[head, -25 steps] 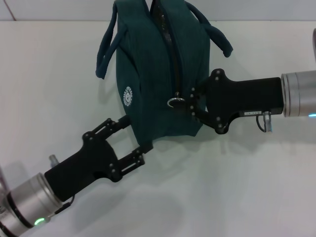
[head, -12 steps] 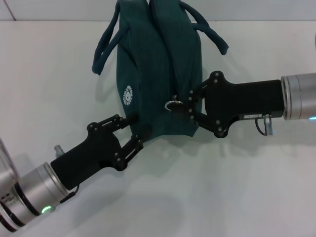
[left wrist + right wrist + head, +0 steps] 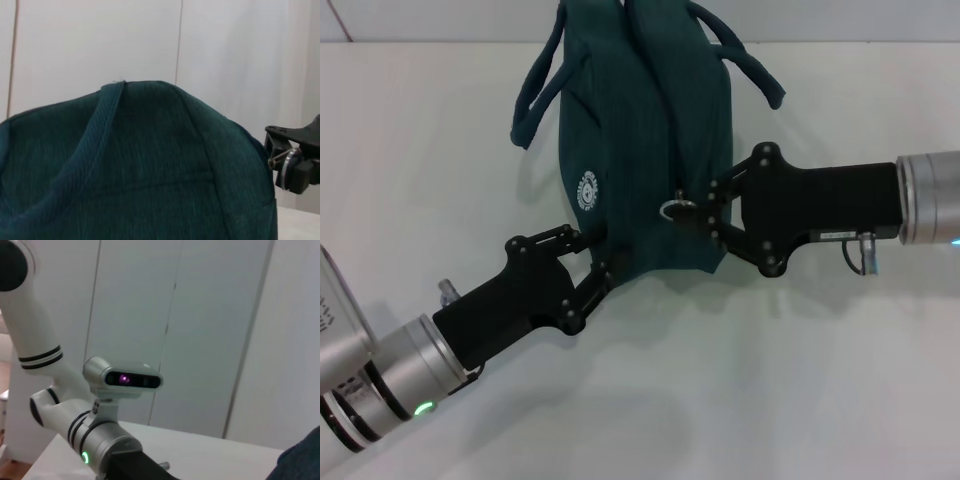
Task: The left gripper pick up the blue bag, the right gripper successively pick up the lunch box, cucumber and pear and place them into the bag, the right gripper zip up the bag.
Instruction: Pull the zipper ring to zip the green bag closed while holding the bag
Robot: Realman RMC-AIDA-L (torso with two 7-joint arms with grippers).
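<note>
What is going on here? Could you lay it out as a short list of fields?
Surface: white table
Main item: blue bag, two handles, zip line closed as far as it shows
Left gripper: at the bag's near lower corner, fingers closing on the fabric
Right gripper: at the bag's side, by the metal zipper ring
Lunch box, cucumber, pear: not in view

bag (image 3: 640,150) on table (image 3: 820,380), between end effectors

One blue bag (image 3: 645,150) with two carry handles (image 3: 535,95) stands on one white table (image 3: 840,380). Two black grippers, left gripper (image 3: 592,262) and right gripper (image 3: 705,212), flank it.
</note>
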